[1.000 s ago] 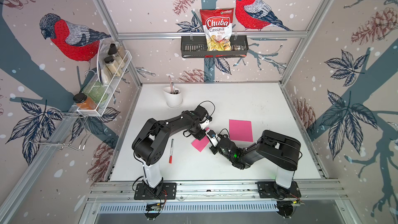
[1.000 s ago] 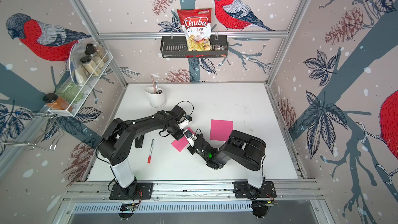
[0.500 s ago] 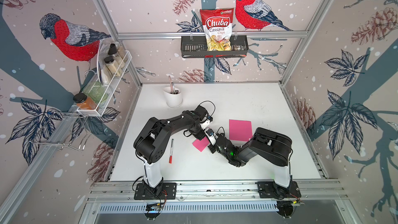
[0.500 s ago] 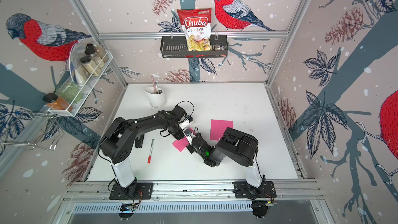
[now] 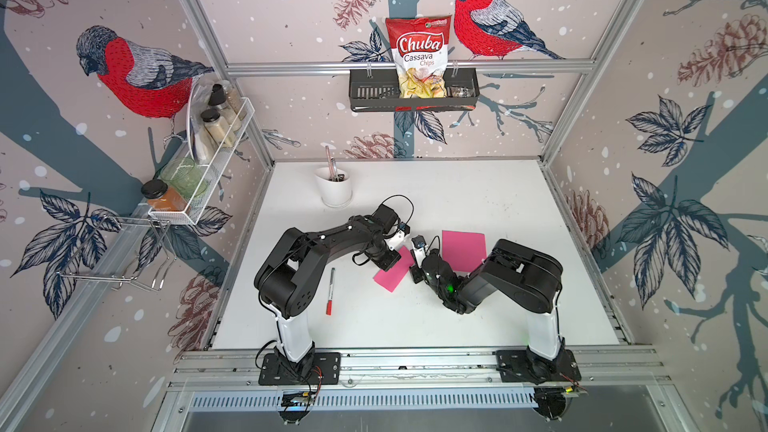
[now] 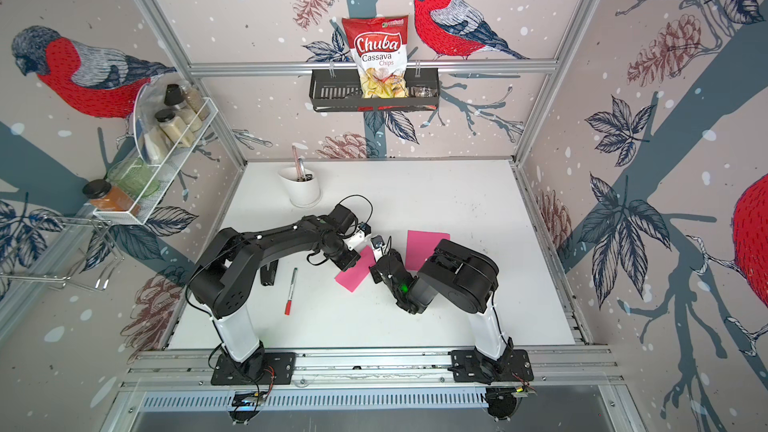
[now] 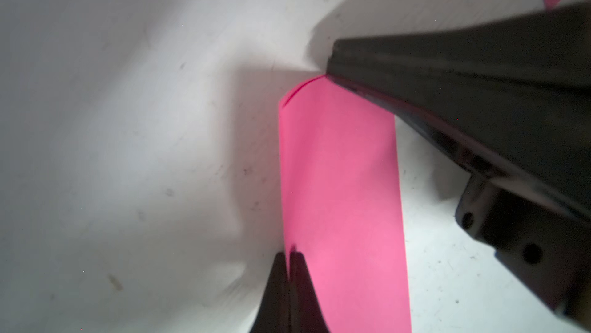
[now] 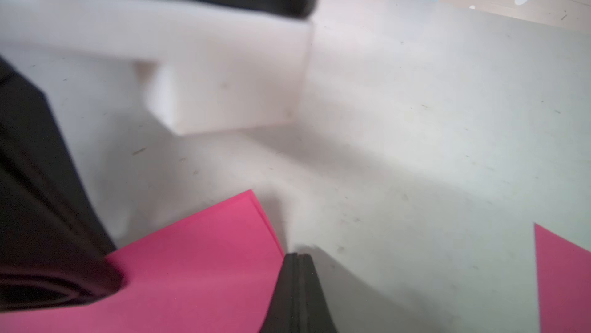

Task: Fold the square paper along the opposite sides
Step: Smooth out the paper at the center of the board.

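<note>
In both top views: shows a folded pink paper (image 5: pixel 390 277) (image 6: pixel 352 276) lying flat near the middle of the white counter (image 5: pixel 478 201). It is a narrow strip, turned askew, running from near left to far right. Sets the left claw (image 5: pixel 390 263) (image 6: pixel 350 261) down at the strip's far-left side and the right claw (image 5: pixel 414 270) (image 6: pixel 376 271) at its right side, with both arms bent low over the counter. Cannot tell either claw's gap from up here. Shows a flat pink square sheet (image 5: pixel 463 249) (image 6: pixel 424 248) just right of the strip, partly under the right arm. Leaves a red-capped marker (image 5: pixel 330 291) (image 6: pixel 291 291) to the left of the strip and apart from it. Shows a white cup (image 5: pixel 334 193) of utensils toward the far left, and a bag of Chuba cassava chips (image 5: pixel 417 56) in the black rack on the far wall.

In the left wrist view: shows the left claw (image 7: pixel 290 265) with its tips pressed together, right at one long edge of the paper (image 7: pixel 339 203). Cannot tell whether a layer sits pinched between them. Shows two layers slightly parted at the strip's other end, where the tip of the right claw (image 7: pixel 332 67) touches it.

In the right wrist view: shows the right claw (image 8: pixel 297 262) with its tips together, at the paper's (image 8: pixel 192 267) edge near a corner. Shows the left arm's black body resting over the paper, and a corner of the square sheet (image 8: pixel 563 277) lying apart.
</note>
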